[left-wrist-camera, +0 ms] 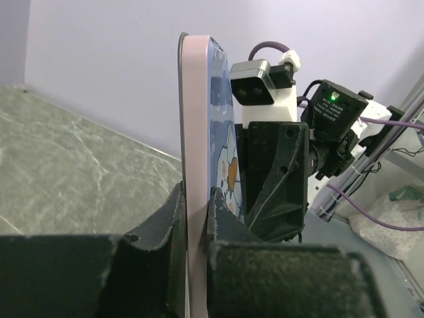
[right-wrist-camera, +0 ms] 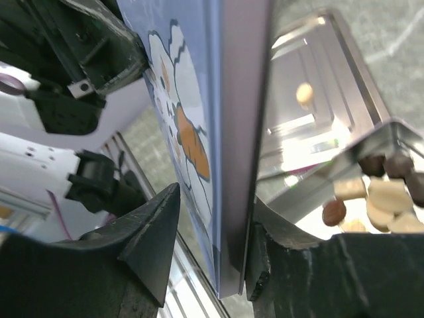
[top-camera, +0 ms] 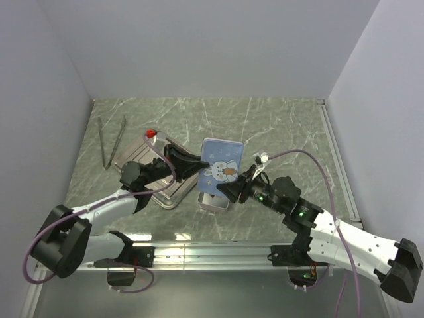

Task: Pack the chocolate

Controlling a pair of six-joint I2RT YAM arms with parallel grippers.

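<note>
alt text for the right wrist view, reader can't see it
The blue rabbit-print lid stands edge-on between the fingers of the right hand, a gap showing on its printed side. To its right, brown and cream chocolates lie in the open silver tin.

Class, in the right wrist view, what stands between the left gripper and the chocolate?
The rabbit-print lid, standing on edge, separates the left gripper from the chocolate; the right wrist view shows this.

Even, diffuse overhead light filled the white-walled cell, leaving only faint shadows on the table [top-camera: 278, 126]. In the right wrist view, glare flared off the tin [right-wrist-camera: 331, 156] beside the chocolate [right-wrist-camera: 381, 199]; the lid [right-wrist-camera: 235, 132] loomed soft-focused at close range.
</note>
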